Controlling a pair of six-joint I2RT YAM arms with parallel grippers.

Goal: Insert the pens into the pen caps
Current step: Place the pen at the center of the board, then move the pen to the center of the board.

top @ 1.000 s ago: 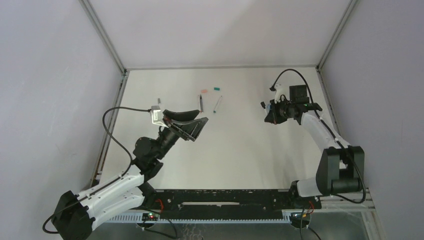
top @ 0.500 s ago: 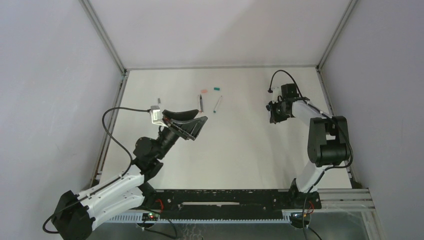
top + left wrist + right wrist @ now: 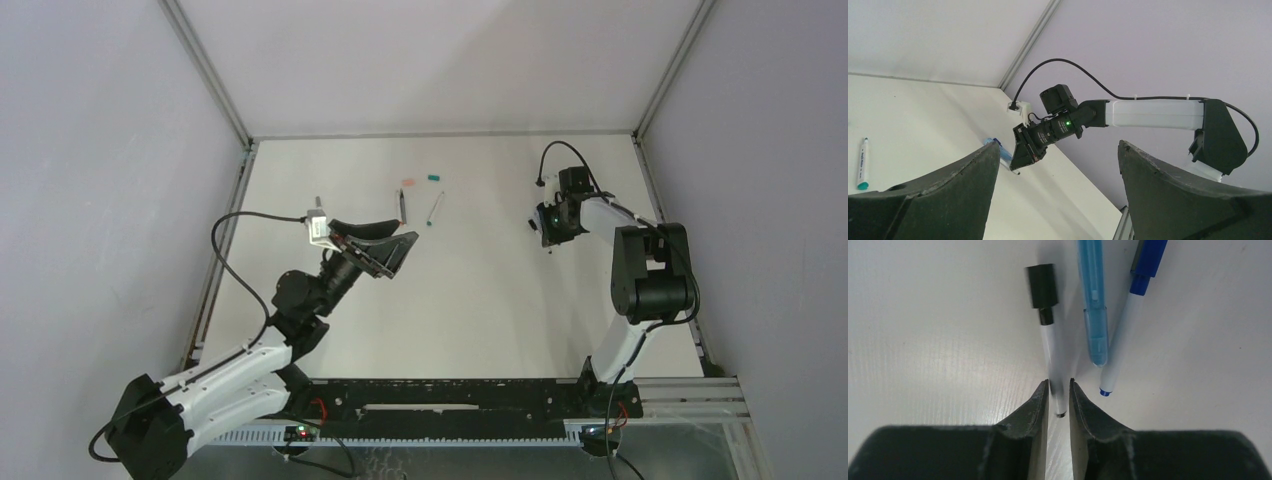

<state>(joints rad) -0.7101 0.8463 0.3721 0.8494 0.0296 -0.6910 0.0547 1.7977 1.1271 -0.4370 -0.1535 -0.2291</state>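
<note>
My right gripper [image 3: 1059, 390] has just cracked open, leaving the capped pen [image 3: 1050, 340] on the bench [image 3: 923, 340] between its jaws; that one looks done. Left gripper [image 3: 1059, 145] gapes empty.

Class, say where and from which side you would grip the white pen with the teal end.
Mid-barrel, from straight above, closing across its width: the white pen with the teal end lies flat on the table, thin and straight, with bare surface on both sides.
</note>
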